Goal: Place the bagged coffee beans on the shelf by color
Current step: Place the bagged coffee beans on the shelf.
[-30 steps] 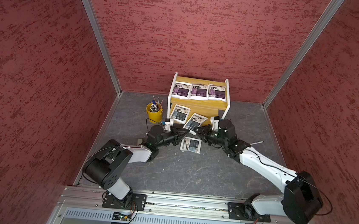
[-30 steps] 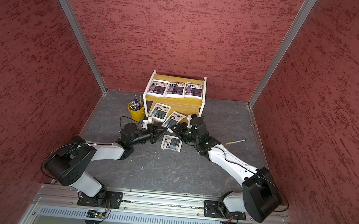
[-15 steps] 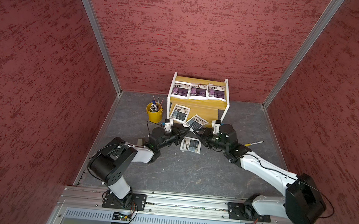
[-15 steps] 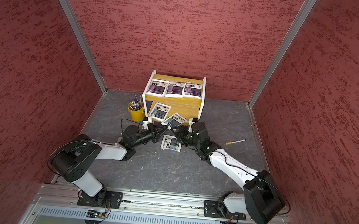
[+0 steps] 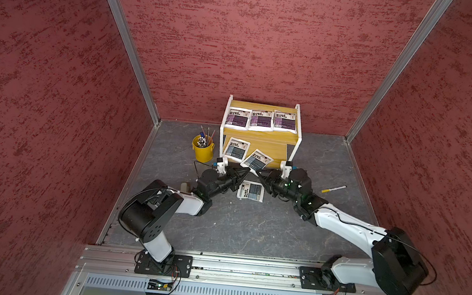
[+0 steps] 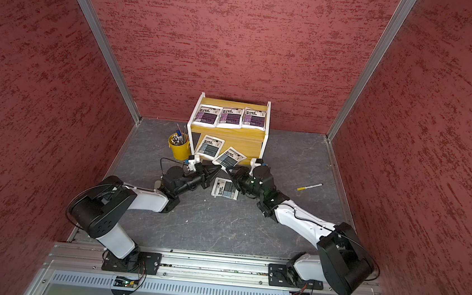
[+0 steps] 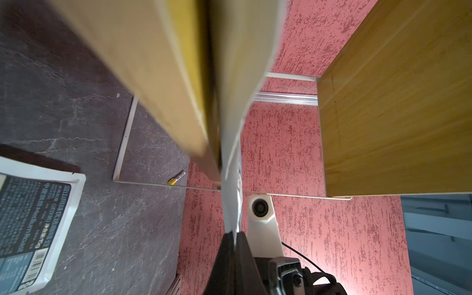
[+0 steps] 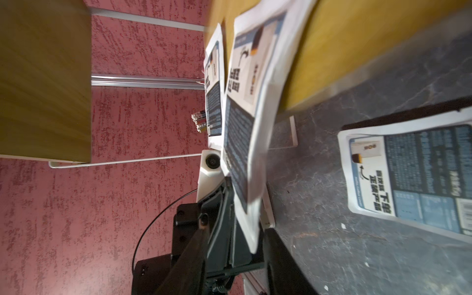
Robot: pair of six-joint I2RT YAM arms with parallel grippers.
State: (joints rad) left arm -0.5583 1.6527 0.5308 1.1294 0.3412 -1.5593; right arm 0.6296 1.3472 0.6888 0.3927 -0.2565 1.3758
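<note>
Floor pouch (image 7: 35, 224): blue-grey label, barcode, "MediumRoast". Left jaws pinch tilted pouch (image 5: 257, 161).

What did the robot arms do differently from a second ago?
The left gripper, jaws shut on the tilted blue-grey bag, edged slightly toward the shelf. The right gripper drew back a little; its jaws stand open around that bag's corner. The purple bags, the loose bag, the flat blue-grey bag and the pen bucket stayed put.
</note>
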